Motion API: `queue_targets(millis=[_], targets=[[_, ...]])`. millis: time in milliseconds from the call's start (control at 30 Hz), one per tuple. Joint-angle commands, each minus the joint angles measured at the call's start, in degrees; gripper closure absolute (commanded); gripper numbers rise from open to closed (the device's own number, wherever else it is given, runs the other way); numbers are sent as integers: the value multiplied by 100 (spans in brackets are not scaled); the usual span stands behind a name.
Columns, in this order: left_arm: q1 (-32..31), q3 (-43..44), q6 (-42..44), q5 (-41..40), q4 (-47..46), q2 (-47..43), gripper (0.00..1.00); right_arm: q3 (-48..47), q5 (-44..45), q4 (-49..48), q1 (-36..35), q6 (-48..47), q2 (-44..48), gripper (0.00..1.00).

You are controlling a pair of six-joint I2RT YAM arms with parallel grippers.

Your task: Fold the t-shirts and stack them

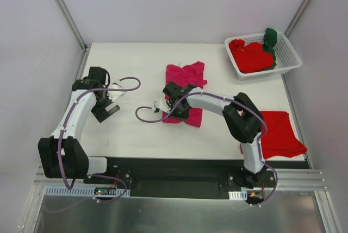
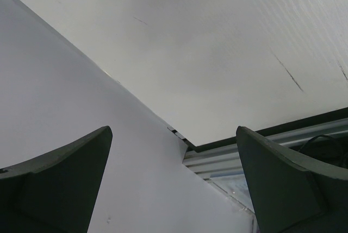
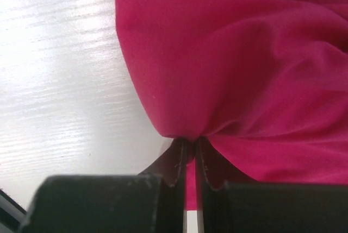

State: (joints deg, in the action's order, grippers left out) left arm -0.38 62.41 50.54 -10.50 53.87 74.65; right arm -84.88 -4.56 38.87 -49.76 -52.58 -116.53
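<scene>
left tool (image 2: 173, 135): spread wide | right tool (image 3: 187, 149): clamped tight

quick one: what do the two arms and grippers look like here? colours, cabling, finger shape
Both match. The left arm and right arm have white tube links with bulky black joint housings. A purple cable runs along each and loops loose near the wrist. The left gripper has dark, tapered wedge fingers. The right gripper has black, blocky ones. No readable markings.
</scene>
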Motion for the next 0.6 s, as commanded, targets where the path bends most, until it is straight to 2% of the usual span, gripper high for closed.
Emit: queue_targets(millis=[0,367,567], targets=[[-14,210,34,136,71,49,1,165,-396,471,-78,195,218,99],[-199,614,166,75,19,357,1,621,-994,1087,-587,669,1228,99],[-331,930,289,5,-43,629,1,1122,-1161,1184,-1106,1038,1817,99]])
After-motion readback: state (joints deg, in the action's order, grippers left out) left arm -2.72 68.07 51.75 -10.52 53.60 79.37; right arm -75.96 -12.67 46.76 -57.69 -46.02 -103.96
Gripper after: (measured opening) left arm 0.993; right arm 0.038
